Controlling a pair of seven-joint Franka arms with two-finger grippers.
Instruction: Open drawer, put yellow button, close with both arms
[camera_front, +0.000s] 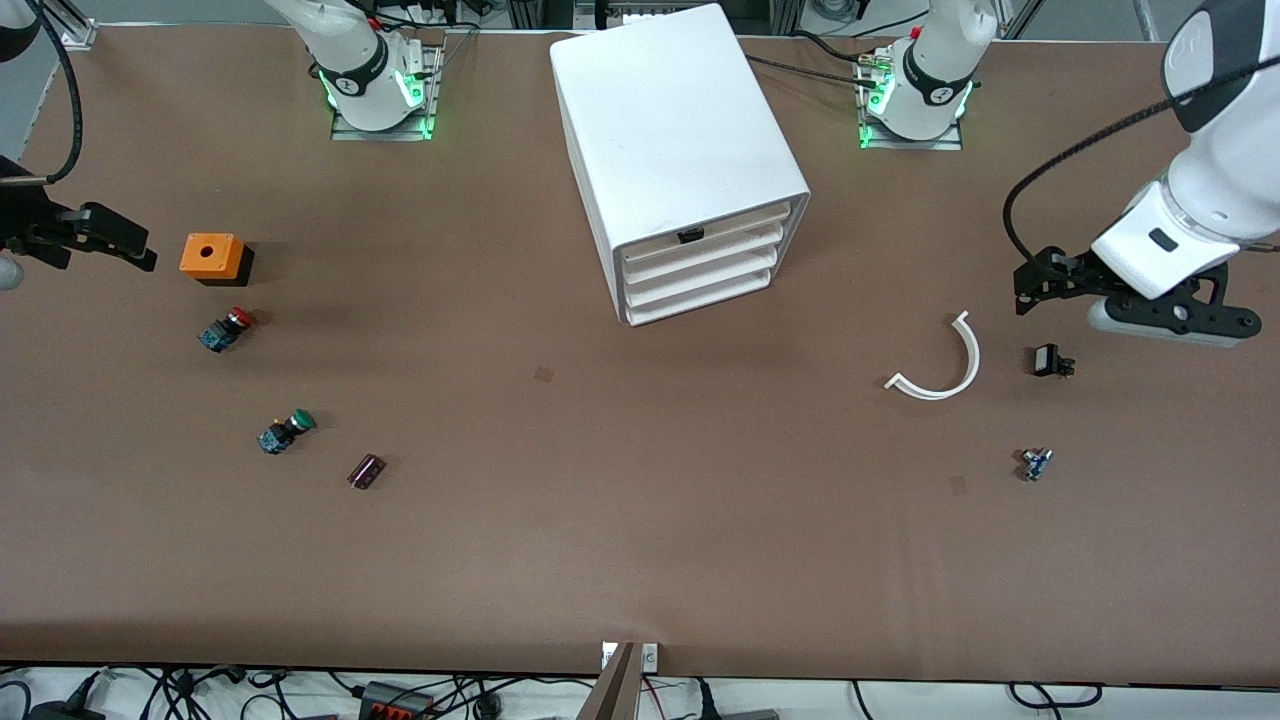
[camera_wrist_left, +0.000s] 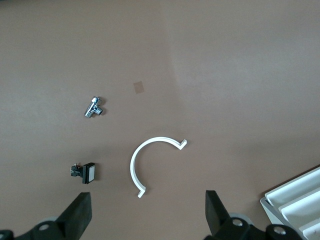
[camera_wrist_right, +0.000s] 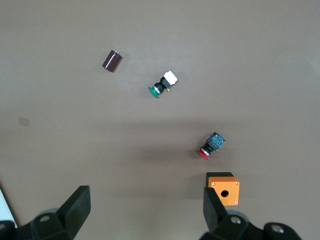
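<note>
Drawer (camera_front: 704, 236) shut, uppermost in white cabinet (camera_front: 670, 130) mid-table; yellow button not visible; left gripper (camera_front: 1040, 285) fingers apart over white arc (camera_front: 940, 365); right gripper (camera_front: 110, 240) fingers apart beside orange box (camera_front: 212, 257).

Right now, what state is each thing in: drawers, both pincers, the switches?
Top drawer: shut, flush with the three lower drawers.
Left pincer: open, empty, over the table near the white curved piece.
Right pincer: open, empty, beside the orange box.
Red-capped switch: on its side.
Green-capped switch: on its side.
</note>
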